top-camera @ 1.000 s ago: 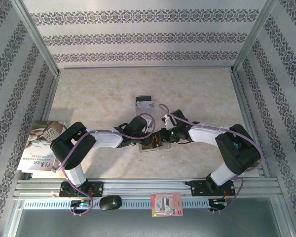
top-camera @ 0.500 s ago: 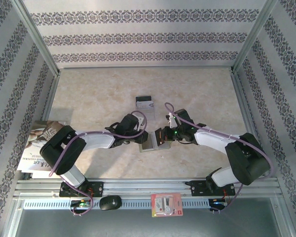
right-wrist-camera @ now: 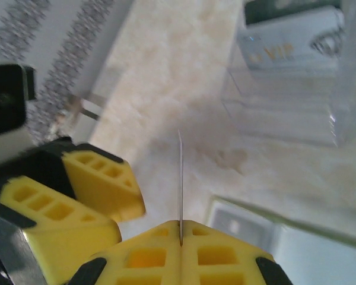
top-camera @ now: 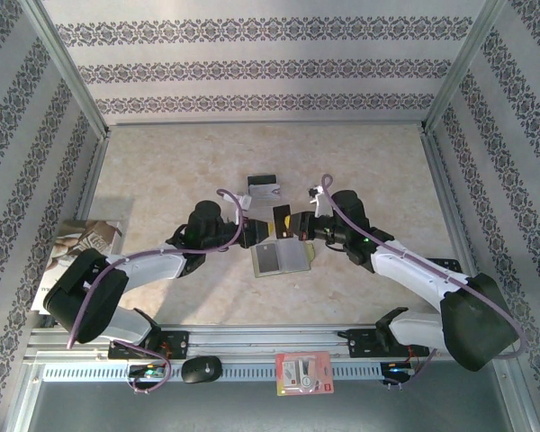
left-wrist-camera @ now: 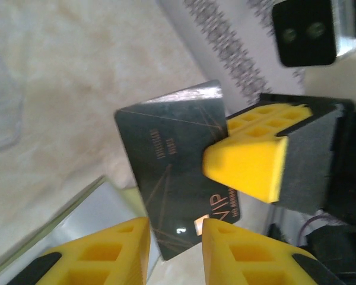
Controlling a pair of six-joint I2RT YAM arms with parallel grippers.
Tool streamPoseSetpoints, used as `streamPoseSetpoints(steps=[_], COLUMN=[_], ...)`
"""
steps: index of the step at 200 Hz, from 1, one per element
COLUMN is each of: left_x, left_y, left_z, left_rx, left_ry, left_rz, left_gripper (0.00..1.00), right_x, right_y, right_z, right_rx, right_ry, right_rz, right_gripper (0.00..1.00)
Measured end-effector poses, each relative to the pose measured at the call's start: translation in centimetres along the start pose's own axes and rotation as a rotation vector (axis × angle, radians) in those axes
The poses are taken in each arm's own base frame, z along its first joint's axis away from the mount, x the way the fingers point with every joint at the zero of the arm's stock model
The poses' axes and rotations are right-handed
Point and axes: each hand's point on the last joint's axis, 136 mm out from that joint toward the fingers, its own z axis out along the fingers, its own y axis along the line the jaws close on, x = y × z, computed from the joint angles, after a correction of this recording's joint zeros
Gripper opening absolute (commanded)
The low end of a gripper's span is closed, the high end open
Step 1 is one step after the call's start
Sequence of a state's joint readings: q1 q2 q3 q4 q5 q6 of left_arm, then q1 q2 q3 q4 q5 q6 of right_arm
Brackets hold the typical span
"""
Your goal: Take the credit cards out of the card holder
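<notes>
Credit card [top-camera: 282, 221] lifted off card holder [top-camera: 283, 258] | on edge, facing left arm [top-camera: 153, 262]

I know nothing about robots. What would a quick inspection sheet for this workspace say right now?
Surface: beige marbled table; no spills seen.
Job's things: card holder lies open on the table; black credit card is lifted out of it; silver card stands in a clear stand beyond the holder.
Clutter: magazine at the left edge; red-and-white packet and black mouse-shaped object on the near rail.
Grippers: right gripper shut on the black credit card; left gripper open, fingers just short of the card.
Cables: purple cables loop along both arms.
Surroundings: patterned walls in a metal frame.
</notes>
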State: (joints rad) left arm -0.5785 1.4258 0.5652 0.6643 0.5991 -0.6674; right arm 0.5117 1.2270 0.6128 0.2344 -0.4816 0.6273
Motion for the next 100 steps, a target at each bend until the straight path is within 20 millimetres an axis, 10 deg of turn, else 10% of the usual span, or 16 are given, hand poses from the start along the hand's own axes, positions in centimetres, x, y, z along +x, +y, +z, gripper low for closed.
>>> streamPoseSetpoints(steps=[100], left_x=[-4.5], left_y=[-2.8], left_z=[-2.6], left_rx=[0.242], left_ry=[-0.211], left_rz=[-0.007], left_gripper=[0.29], right_x=[-2.5], right_y=[4.0], right_z=[-1.5], right_rx=[-0.274], right_ry=[-0.152], right_rz=[0.043], right_gripper=[0.00])
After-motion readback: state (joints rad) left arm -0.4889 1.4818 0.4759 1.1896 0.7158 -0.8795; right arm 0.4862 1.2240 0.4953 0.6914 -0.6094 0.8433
